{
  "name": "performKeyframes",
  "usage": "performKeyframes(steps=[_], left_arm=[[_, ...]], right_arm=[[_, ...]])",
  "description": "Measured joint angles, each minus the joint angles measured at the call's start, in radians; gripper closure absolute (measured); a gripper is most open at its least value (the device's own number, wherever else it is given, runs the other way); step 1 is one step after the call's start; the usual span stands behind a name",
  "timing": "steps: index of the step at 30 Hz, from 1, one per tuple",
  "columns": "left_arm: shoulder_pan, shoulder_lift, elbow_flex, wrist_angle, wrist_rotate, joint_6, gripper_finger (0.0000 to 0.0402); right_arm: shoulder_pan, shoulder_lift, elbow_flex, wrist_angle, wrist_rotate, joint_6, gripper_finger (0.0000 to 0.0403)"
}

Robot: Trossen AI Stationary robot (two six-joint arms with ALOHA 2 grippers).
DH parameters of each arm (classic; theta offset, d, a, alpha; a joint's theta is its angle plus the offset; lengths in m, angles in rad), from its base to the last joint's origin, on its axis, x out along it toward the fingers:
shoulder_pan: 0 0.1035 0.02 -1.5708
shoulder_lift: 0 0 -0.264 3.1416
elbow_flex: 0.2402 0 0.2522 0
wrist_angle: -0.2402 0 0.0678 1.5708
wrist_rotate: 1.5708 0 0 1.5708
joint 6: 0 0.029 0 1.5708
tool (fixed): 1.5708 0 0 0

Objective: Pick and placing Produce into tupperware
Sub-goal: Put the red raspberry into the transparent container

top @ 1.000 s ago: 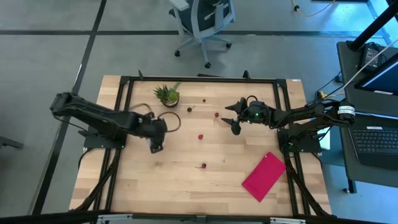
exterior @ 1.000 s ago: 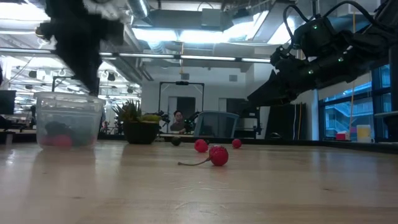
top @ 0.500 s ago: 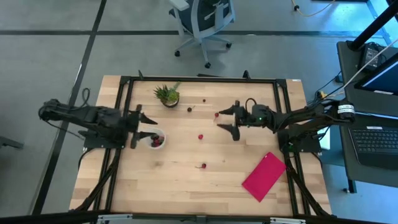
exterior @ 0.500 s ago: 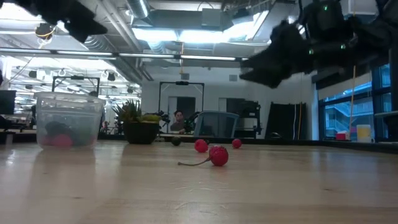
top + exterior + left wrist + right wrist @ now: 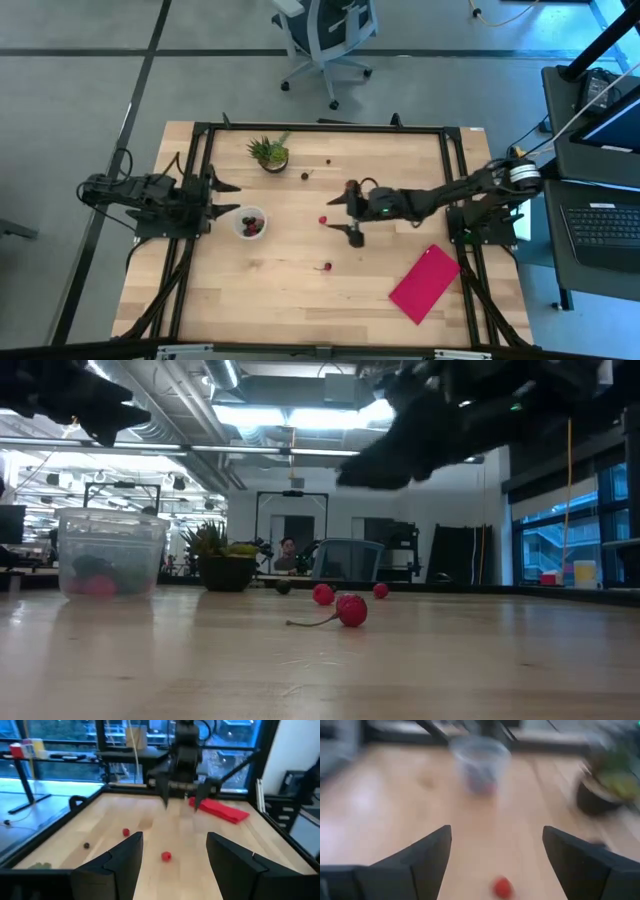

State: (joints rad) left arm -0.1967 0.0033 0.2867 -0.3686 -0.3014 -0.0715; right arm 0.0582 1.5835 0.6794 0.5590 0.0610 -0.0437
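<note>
Right tool (image 5: 352, 212) advanced toward surface centre, left tool (image 5: 222, 197) withdrew to left edge; both gape empty. Berry (image 5: 323, 220) near centre, just beside right tool: light, squashable, rolls; pinch gently across middle. Tupperware (image 5: 250, 222) left of centre.

Upright translucent tupperware (image 5: 250, 222) – red produce inside – more berries (image 5: 327, 267) loose on tabletop

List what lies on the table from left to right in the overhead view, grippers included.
Open left gripper → small round translucent white plastic container holding red pieces → green spiky potted plant → bright red berry → open right gripper → flat pink-red rectangular piece.
</note>
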Motion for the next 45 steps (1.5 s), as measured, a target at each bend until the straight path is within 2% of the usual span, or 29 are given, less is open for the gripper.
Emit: performKeyframes(steps=[3, 9, 15, 20, 33, 37, 45], left_arm=[[0.000, 0.017, -0.006, 0.006, -0.033, 0.011, 0.0190], [0.000, 0.016, -0.027, -0.005, -0.050, 0.062, 0.0190], [0.000, 0.016, -0.049, -0.012, -0.049, 0.051, 0.0190], [0.000, 0.016, -0.066, -0.025, -0.049, 0.050, 0.0190], [0.000, 0.016, -0.070, -0.045, -0.049, 0.049, 0.0190], [0.000, 0.016, -0.070, -0.045, -0.049, 0.049, 0.0190], [0.000, 0.016, -0.070, -0.046, -0.049, 0.049, 0.0190]], right_arm=[[-0.010, 0.075, 0.075, -0.117, 0.078, 0.013, 0.0089], [-0.037, 0.214, 0.228, -0.286, 0.080, 0.009, 0.0106], [-0.061, 0.303, 0.297, -0.421, 0.078, 0.011, 0.0135], [-0.062, 0.334, 0.299, -0.431, -0.007, 0.013, 0.0143], [-0.063, 0.372, 0.300, -0.423, -0.012, 0.043, 0.0151], [-0.062, 0.372, 0.300, -0.425, -0.013, 0.056, 0.0186], [-0.062, 0.372, 0.300, -0.424, -0.016, 0.062, 0.0290]])
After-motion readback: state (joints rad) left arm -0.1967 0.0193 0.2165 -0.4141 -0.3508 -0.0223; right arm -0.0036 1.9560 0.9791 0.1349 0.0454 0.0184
